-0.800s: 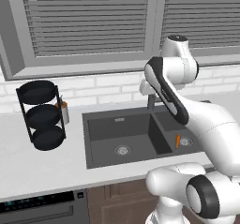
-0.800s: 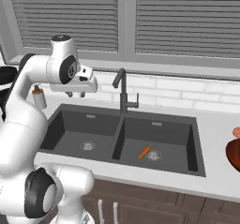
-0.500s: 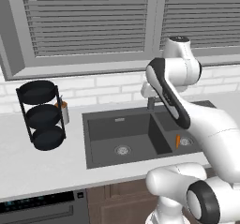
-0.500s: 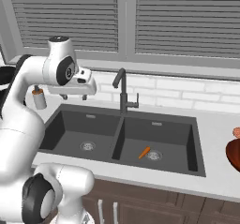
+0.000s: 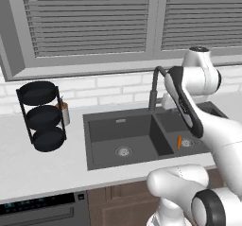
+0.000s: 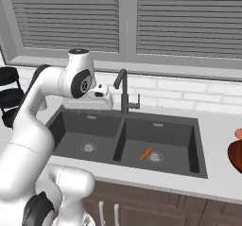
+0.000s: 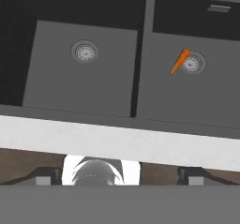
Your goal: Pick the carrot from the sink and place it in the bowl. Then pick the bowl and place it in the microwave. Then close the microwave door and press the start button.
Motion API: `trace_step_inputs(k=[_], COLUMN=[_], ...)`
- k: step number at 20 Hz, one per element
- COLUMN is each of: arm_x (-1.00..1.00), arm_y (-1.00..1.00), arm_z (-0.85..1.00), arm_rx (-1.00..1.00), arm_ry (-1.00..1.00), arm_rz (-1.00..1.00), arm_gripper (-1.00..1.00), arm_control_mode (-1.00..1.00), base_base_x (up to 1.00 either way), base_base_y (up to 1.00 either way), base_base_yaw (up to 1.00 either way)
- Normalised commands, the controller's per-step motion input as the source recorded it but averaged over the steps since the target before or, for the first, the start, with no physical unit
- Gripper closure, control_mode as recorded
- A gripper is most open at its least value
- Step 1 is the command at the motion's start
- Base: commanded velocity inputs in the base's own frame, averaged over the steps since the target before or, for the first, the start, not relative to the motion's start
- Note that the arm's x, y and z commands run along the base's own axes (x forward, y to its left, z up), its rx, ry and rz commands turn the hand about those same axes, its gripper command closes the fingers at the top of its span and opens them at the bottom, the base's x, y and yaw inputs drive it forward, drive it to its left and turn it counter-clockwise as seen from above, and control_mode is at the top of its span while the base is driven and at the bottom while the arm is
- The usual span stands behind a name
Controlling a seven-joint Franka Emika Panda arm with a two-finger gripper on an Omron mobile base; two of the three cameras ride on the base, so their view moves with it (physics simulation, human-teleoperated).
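- Step in hand: approach for first pick. Slim orange tapered carrot lies in right basin of dark grey double-basin sink, beside round metal drain.
- Two-finger gripper high above sink, jaws spread wide, empty.
- Next: descend over carrot, align across it, close.

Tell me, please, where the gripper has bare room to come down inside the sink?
The left basin of the sink is bare apart from its round drain, walled by the divider and the front counter strip. The right basin is tighter: the carrot lies beside its drain, touching the rim. The faucet stands over the divider at the back.
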Motion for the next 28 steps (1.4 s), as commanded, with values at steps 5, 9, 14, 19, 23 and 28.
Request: trace_step_inputs(k=[5,9,14,19,23,28], arm_x=[-0.01,0.00,0.13,0.57,0.77,0.83], arm_y=[-0.99,-0.99,-0.86,-0.61,-0.47,-0.27], arm_z=[-0.45,-0.51,-0.44,-0.20,-0.15,-0.23], arm_rx=[0.00,0.01,0.07,0.12,0.13,0.11], arm_ry=[0.00,0.00,-0.04,0.00,0.00,0.00], arm_rz=[-0.02,-0.07,-0.16,-0.12,-0.03,-0.04], arm_gripper=[-1.00,-1.00,-1.00,-1.00,-1.00,-1.00], arm_control_mode=[-1.00,-1.00,-1.00,-1.00,-1.00,-1.00], base_base_x=[0.00,0.00,0.00,0.00,0.00,0.00], base_base_y=[0.00,0.00,0.00,0.00,0.00,0.00], base_base_yaw=[0.00,0.00,0.00,0.00,0.00,0.00])
